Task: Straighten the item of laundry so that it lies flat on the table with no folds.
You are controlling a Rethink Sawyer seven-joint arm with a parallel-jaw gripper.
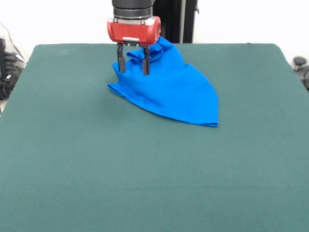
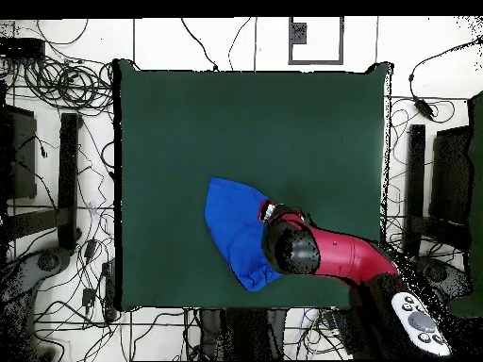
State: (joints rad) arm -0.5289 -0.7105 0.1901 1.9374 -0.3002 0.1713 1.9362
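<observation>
Blue thin shirt lies bunched, triangular, on felt table.

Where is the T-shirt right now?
In the front view, the T-shirt lies bunched on the table's far half, centre, with the gripper at its left edge.

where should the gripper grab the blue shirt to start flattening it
Probably the bunched, raised fabric at the T-shirt's far end, taken from straight above. There the cloth stands up in folds that the open fingers of the gripper can close around; the pointed near corner lies flat against the table.
</observation>
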